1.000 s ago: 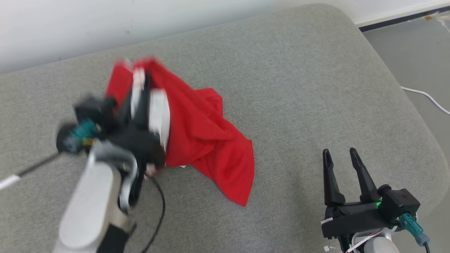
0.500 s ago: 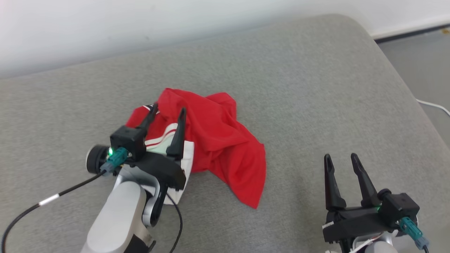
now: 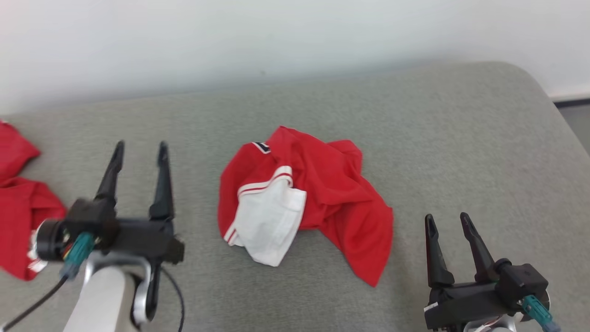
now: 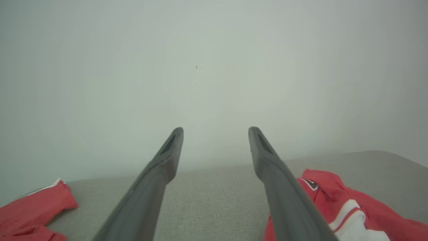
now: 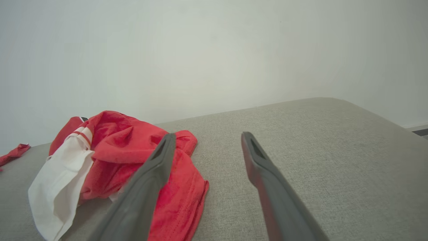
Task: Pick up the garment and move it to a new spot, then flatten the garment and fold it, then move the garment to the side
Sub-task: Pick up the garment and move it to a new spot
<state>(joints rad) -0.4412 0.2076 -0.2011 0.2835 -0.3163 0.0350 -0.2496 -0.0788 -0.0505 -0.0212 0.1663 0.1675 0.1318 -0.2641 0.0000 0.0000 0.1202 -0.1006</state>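
On the grey fabric cushion point(image 3: 461, 138) in the head view, the crumpled red garment with a white, red-striped panel point(image 3: 318, 203) lies loose near the middle, touched by neither arm. A second ago the left gripper point(image 3: 141, 145) was clamped in its folds; now it hangs well to the left with its fingers spread wide and nothing between them (the camera has tilted too, so the garment's shift in the picture is not its own). The right gripper point(image 3: 446, 216) waits at the lower right, also wide and empty. A second red cloth point(image 3: 23, 221) is cut off by the left edge, possibly another garment.

From the left wrist, the parted fingers point at the white wall point(image 4: 214, 67), the garment just beside the right one.

From the right wrist, the heap sits left of the open fingers.

The relocation looks done, so flattening should come next.
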